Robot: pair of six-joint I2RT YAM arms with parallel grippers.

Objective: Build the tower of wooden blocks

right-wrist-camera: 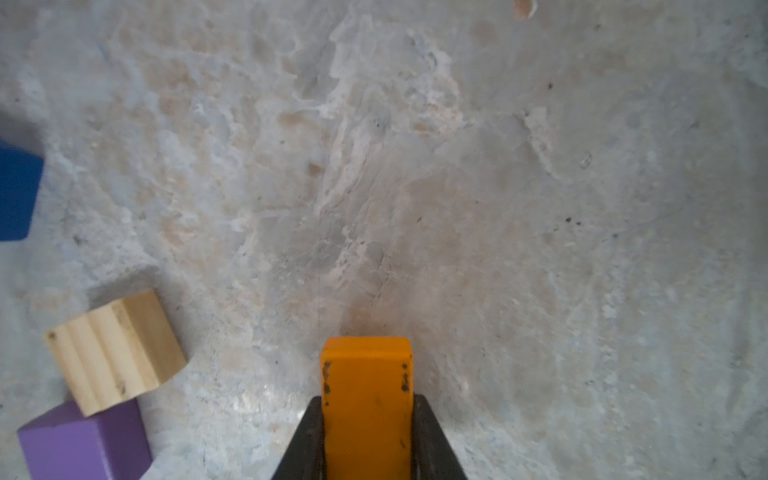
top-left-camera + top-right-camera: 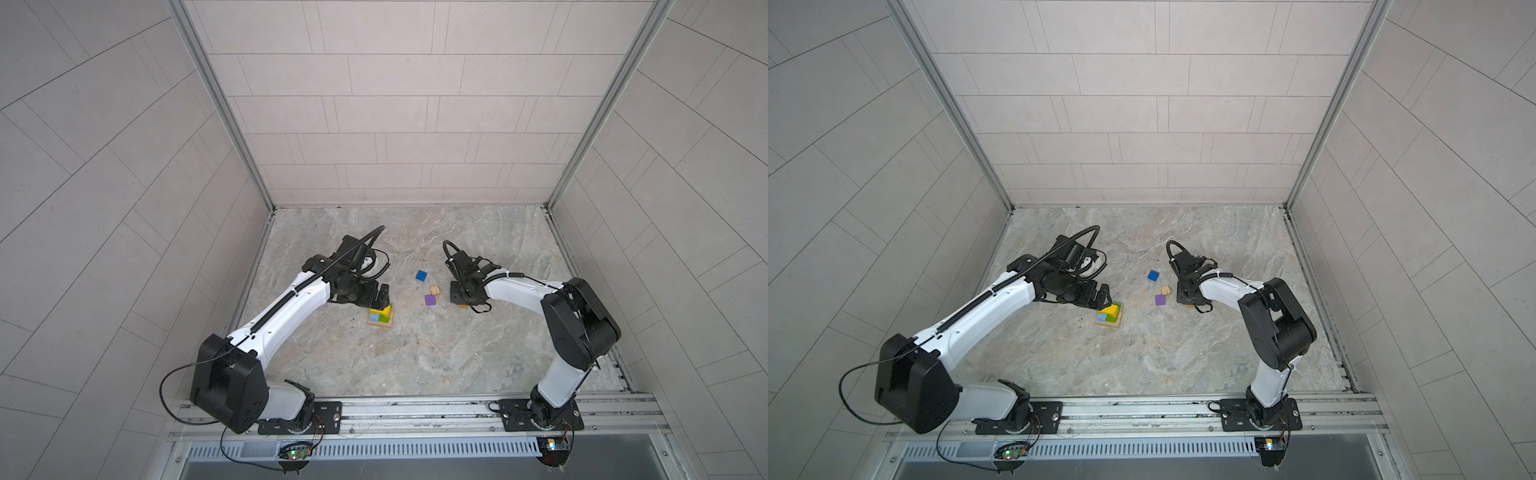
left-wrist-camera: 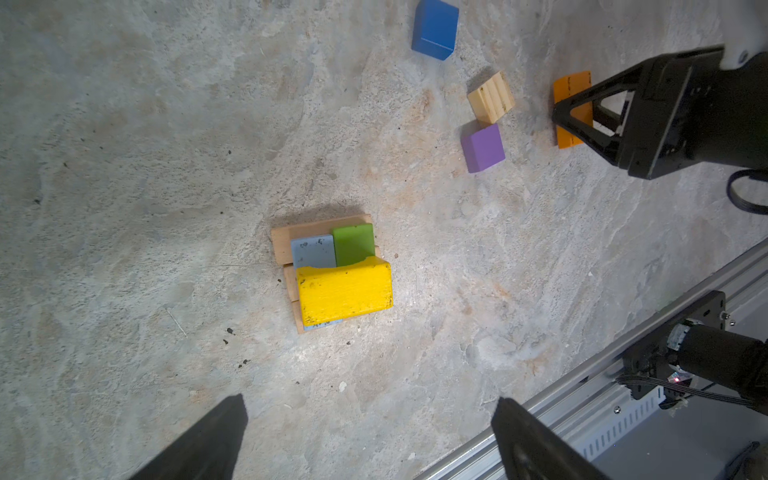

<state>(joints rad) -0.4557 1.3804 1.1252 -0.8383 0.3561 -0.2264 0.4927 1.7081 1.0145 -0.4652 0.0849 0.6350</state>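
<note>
Your right fingers clamp the orange bar; your left fingers stand wide apart, empty, near the wood block tower.

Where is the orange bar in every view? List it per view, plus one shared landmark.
Top view: orange bar, a sliver under the right end effector.
Top view: same sliver.
Left wrist: partly behind that end effector.
Right wrist: clamped between its fingers.
Shared landmark: purple cube nearby.
</note>
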